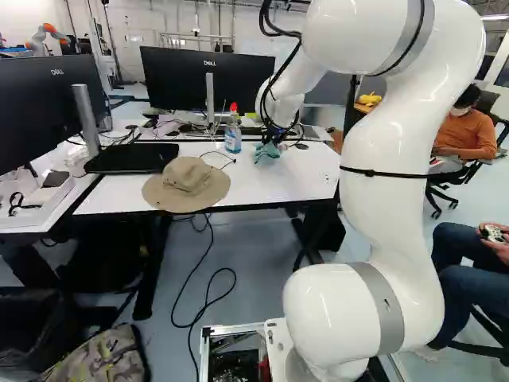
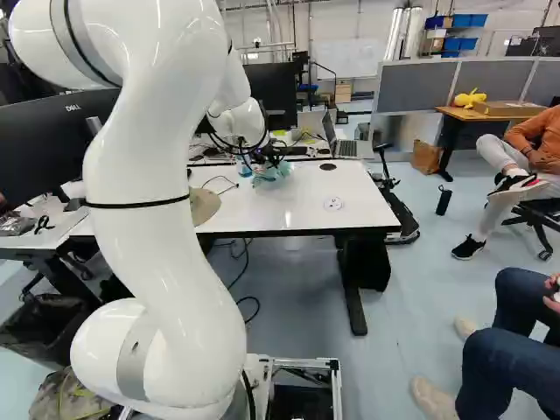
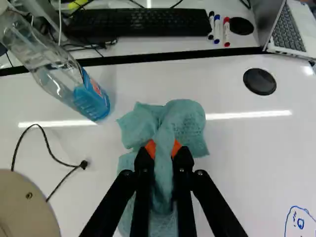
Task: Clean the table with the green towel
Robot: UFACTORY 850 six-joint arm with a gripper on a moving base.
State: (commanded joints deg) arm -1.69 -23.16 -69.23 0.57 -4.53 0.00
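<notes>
Pinching crumpled, soft green towel [image 3: 183, 122], the gripper [image 1: 278, 137] clamps its bunched fold above smooth white table [image 1: 306, 171].

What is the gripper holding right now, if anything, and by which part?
The gripper holds the green towel, pinched between its two orange pads by a bunched fold near the middle, with cloth spreading out ahead of and under the fingers.

Left/right base views: behind arm [image 1: 390, 199], facing ahead, slightly down, farther back | wrist: close above, facing down | base pair shares tabletop [image 1: 294, 175], upper middle
</notes>
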